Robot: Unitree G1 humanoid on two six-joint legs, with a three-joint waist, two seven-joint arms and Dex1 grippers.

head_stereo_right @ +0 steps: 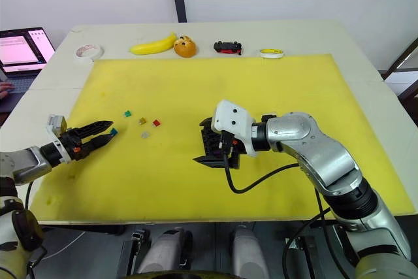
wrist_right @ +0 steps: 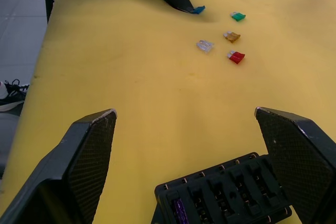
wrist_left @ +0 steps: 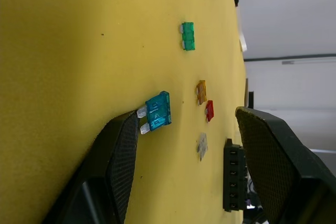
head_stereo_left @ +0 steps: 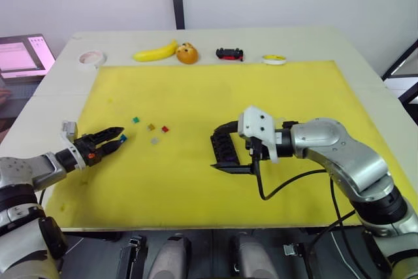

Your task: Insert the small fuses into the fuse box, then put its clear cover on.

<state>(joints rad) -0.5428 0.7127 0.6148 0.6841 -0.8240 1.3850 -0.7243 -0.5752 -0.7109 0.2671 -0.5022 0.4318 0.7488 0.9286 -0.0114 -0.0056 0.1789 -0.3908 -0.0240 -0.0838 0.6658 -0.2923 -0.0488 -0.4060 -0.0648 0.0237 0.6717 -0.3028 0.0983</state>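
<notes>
Now you're on the pick-up step: your left end effector point(head_stereo_left: 116, 136), fingers apart, brackets the blue fuse point(wrist_left: 158, 110). The right end effector point(wrist_right: 184, 145), also apart, straddles the fuse box point(wrist_right: 223, 195) at 3 o'clock. Next, close the left.

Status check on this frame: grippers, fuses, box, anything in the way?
Left gripper open, blue fuse at one finger. Right gripper open, hovering at fuse box. Green, amber, red, clear fuses loose on yellow mat. Nothing blocking.
</notes>
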